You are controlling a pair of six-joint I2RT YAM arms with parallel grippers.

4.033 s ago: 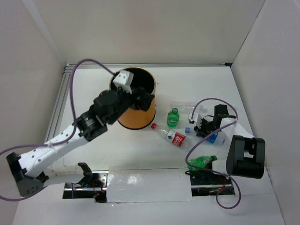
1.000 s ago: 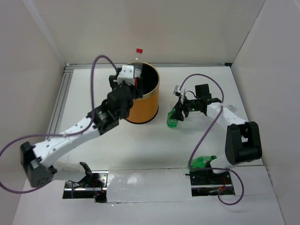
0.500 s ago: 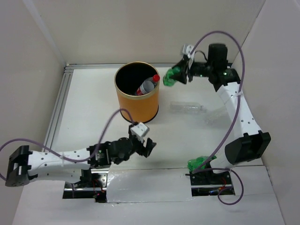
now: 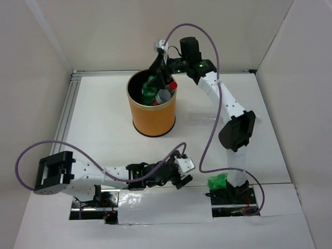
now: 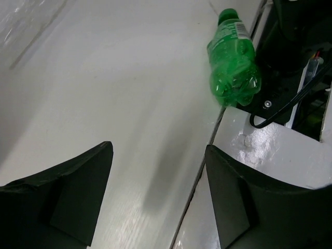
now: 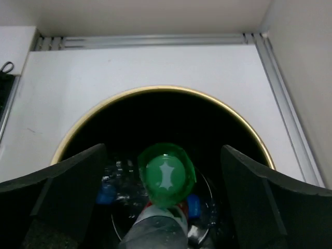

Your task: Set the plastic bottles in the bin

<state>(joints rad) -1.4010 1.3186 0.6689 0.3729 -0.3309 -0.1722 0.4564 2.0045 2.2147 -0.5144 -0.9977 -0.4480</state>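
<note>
The orange-yellow bin [image 4: 153, 120] stands at the back middle of the table. My right gripper [image 4: 158, 72] hangs open over its mouth. Just below the jaws a green plastic bottle [image 6: 166, 175] sits base-up inside the bin [image 6: 155, 91], touching neither finger. Under it lie a clear bottle with a red label [image 6: 155, 228] and blue caps [image 6: 106, 195]. Another green bottle [image 5: 233, 62] lies on the table beside the right arm's base [image 4: 219, 181]. My left gripper [image 5: 158, 155] is open and empty, low over the near edge [image 4: 177, 178], short of that bottle.
A shiny strip [image 4: 155, 199] runs along the near edge between the arm bases. The right arm's black base and cables [image 5: 295, 57] stand right beside the lying green bottle. White walls close in the table on three sides.
The right arm carried the green bottle from the back right to above the bin and opened; the bottle now sits in the bin. The left arm swept right along the near edge.
</note>
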